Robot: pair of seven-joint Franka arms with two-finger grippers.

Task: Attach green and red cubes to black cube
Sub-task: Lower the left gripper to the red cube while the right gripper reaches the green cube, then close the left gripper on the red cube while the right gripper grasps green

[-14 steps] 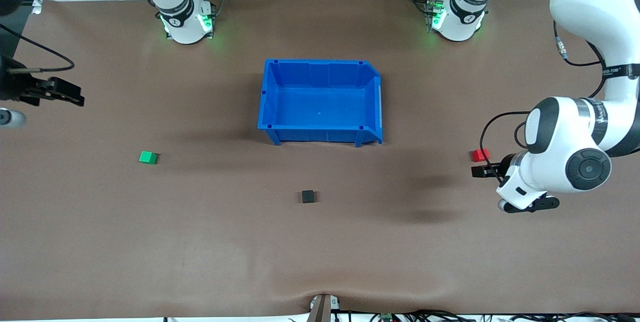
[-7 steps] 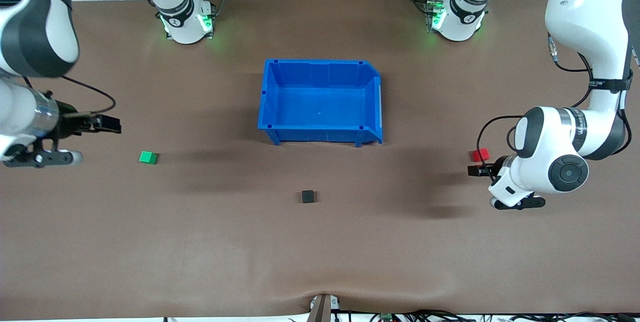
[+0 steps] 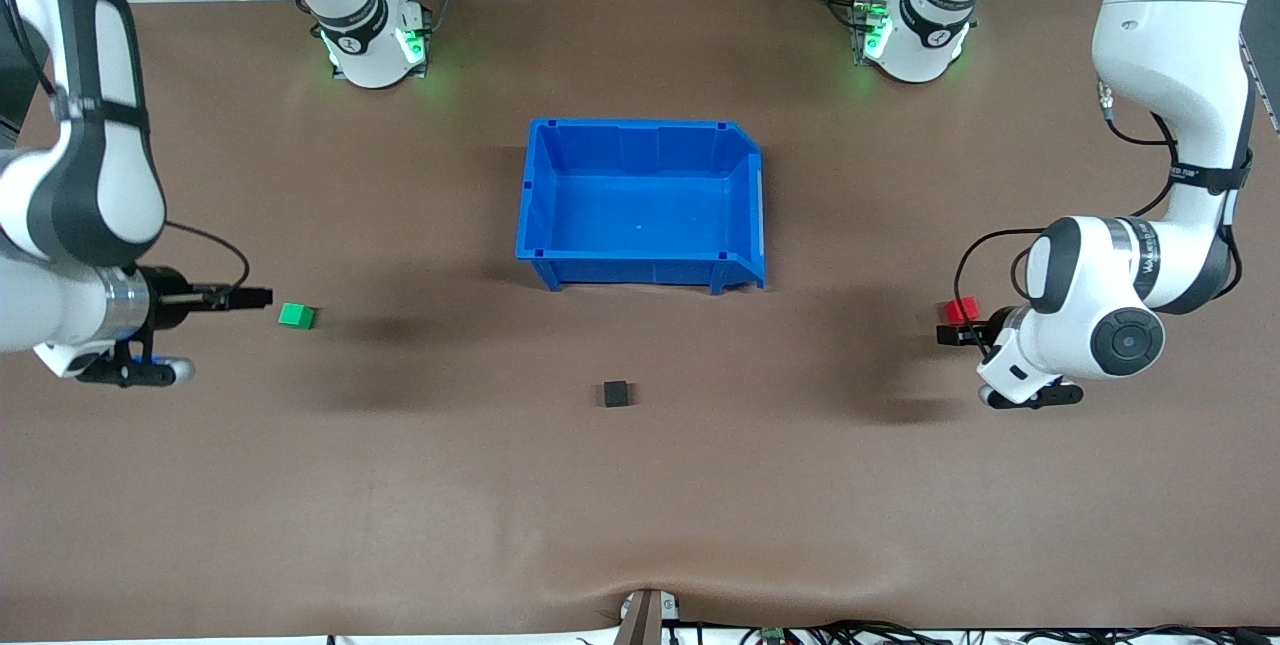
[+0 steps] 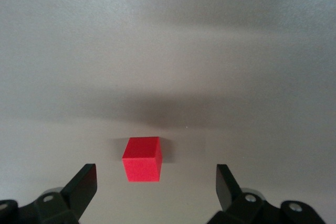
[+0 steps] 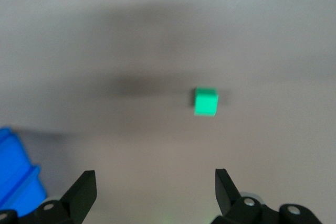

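The green cube point(image 3: 296, 316) lies on the brown table toward the right arm's end; it also shows in the right wrist view point(image 5: 205, 102). My right gripper point(image 3: 260, 298) is open and empty, still well above it. The red cube point(image 3: 962, 309) lies toward the left arm's end; it also shows in the left wrist view point(image 4: 142, 159). My left gripper point(image 3: 948, 335) is open and empty, close over the red cube, whose body sits just ahead of the two fingertips. The black cube point(image 3: 616, 393) lies alone mid-table, nearer the front camera than the bin.
An empty blue bin point(image 3: 640, 130) stands mid-table, farther from the front camera than the black cube; its corner shows in the right wrist view point(image 5: 16, 177). Both arm bases point(image 3: 372, 45) point(image 3: 910, 40) stand along the table's back edge.
My right gripper has swung in from the table's end and down toward the green cube. My left gripper has shifted slightly closer to the red cube. No cube has moved.
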